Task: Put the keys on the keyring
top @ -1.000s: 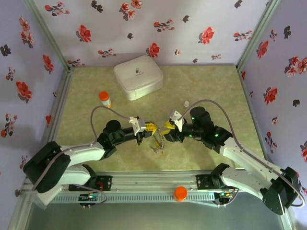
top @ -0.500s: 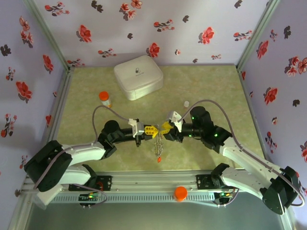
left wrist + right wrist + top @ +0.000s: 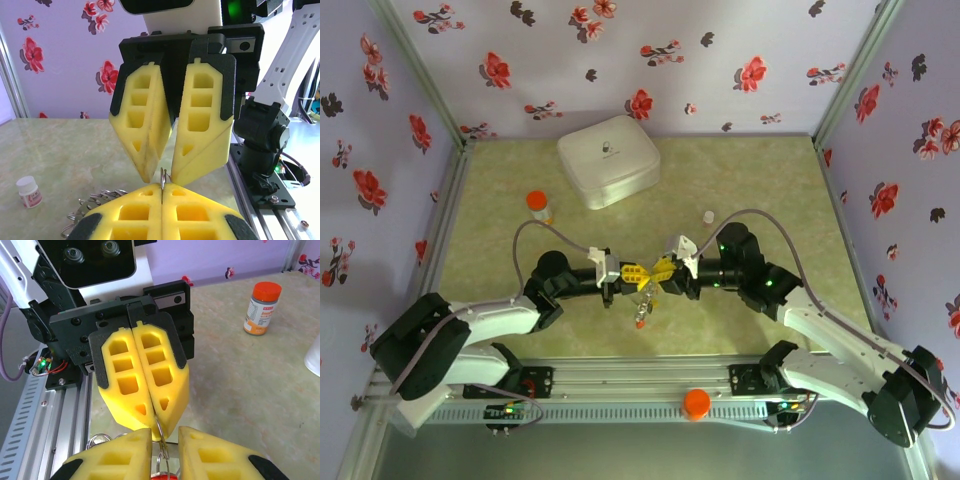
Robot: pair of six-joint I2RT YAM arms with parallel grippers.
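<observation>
My left gripper (image 3: 634,272) is shut on a thin loop of the keyring (image 3: 163,175), which sticks up from between its yellow fingertips (image 3: 135,200). My right gripper (image 3: 663,270) faces it tip to tip and stands open, one finger on each side of that loop (image 3: 161,439) with a narrow gap and no visible contact. Under the two grippers, above the table, hangs a bunch of the keys (image 3: 641,312). A red key head (image 3: 162,477) shows just below the right fingers. Chain-like metal (image 3: 92,199) shows lower left of the left fingers.
A white rounded case (image 3: 608,160) sits at the back. An orange-capped pill bottle (image 3: 539,207) stands left of centre, and a small white bottle (image 3: 708,216) behind the right arm. The aluminium rail (image 3: 640,385) with an orange cap (image 3: 696,402) runs along the near edge.
The right gripper's fingers have narrowed around the loop. The grippers drew together, and the hanging keys swung and now hang higher and further left.
</observation>
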